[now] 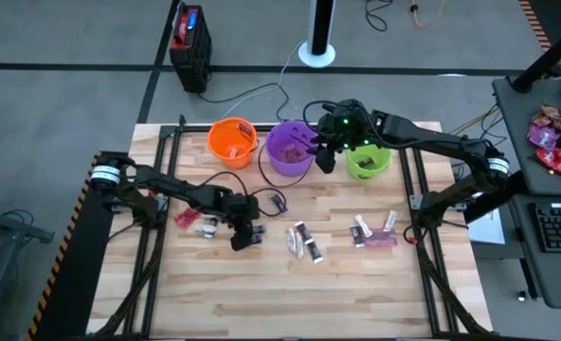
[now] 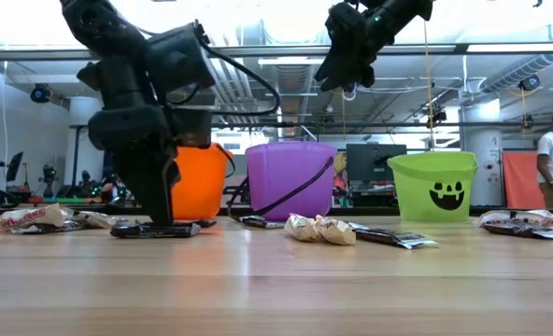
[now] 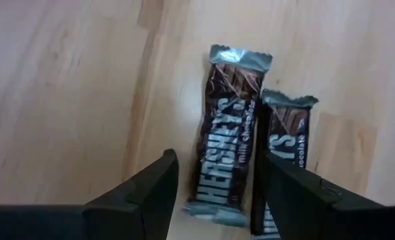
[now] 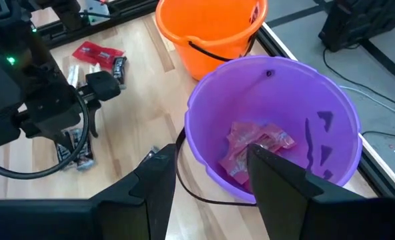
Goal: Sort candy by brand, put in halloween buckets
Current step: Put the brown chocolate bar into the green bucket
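On the wooden worktop [image 1: 262,284], left side: left gripper [image 3: 214,190] down with fingers spread, straddling one brown-wrapped Hershey's chocolate bar [image 3: 227,157]. Its twin bar [image 3: 287,143] touches the outer finger, so centre before closing. Right gripper [image 4: 207,170], released and empty, hangs over the round purple plastic bucket [image 4: 331,120] holding pink candy [image 4: 257,143].

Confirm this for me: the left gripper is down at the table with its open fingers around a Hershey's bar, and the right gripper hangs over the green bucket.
One thing is wrong. The right gripper hangs over the purple bucket, not the green one, as the right wrist view shows. The left gripper does straddle a Hershey's bar, fingers open.
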You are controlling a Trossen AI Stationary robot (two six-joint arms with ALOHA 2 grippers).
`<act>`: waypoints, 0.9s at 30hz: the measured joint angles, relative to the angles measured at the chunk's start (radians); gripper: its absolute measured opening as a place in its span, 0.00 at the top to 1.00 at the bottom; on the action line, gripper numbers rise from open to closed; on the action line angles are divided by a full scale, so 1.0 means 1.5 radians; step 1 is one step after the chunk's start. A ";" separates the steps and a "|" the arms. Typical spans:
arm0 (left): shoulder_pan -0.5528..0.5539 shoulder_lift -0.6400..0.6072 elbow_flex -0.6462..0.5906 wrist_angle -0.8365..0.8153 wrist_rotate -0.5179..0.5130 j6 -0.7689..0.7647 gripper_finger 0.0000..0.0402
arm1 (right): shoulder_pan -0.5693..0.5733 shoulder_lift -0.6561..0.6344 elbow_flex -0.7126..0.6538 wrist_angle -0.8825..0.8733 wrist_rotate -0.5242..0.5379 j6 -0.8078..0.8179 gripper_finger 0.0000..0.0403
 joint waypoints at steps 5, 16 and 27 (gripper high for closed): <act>0.000 0.008 0.000 0.013 -0.024 -0.006 0.61 | 0.000 0.000 -0.001 -0.002 0.000 -0.001 0.57; 0.002 0.001 -0.001 0.029 -0.043 -0.032 0.97 | 0.000 0.000 -0.002 -0.012 0.000 -0.011 0.57; 0.001 -0.093 -0.005 0.030 -0.042 -0.033 0.99 | 0.000 0.000 -0.002 -0.067 -0.001 -0.025 0.57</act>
